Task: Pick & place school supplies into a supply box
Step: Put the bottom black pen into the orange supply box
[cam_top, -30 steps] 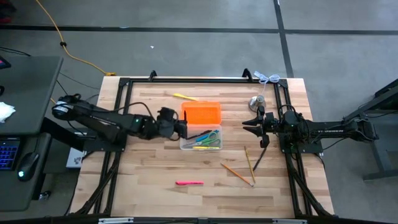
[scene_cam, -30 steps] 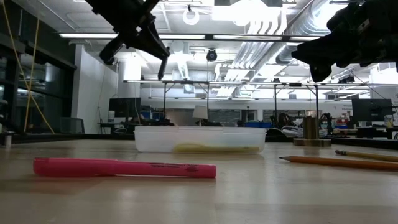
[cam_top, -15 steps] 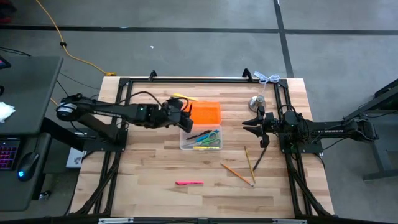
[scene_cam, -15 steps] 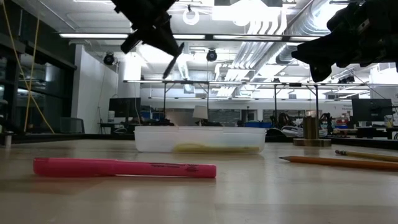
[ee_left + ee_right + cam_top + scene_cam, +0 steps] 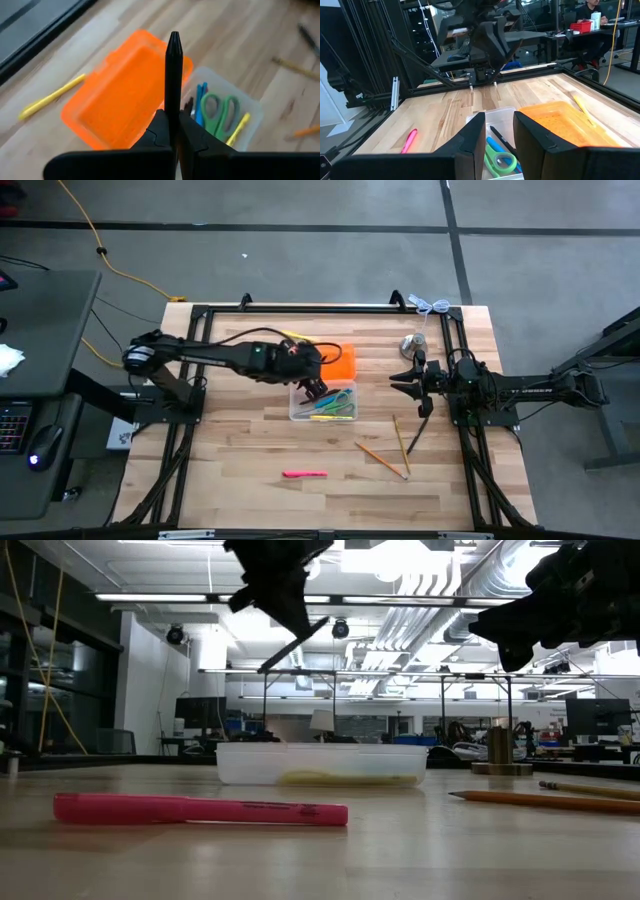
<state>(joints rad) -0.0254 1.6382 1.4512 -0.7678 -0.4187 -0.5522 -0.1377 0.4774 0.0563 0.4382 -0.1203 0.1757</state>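
Pinching a black pen (image 5: 173,75), the left gripper (image 5: 170,131) hung over the supply box (image 5: 322,412); lowering before release was advisable.

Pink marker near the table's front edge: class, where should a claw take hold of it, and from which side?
Grip the pink marker at mid-length, coming straight down from above. It lies flat and alone on the bare wooden table, long axis running left to right, so the fingers should close across its thin width from front and back. Nothing crowds it; the pencils lie clear to its right.
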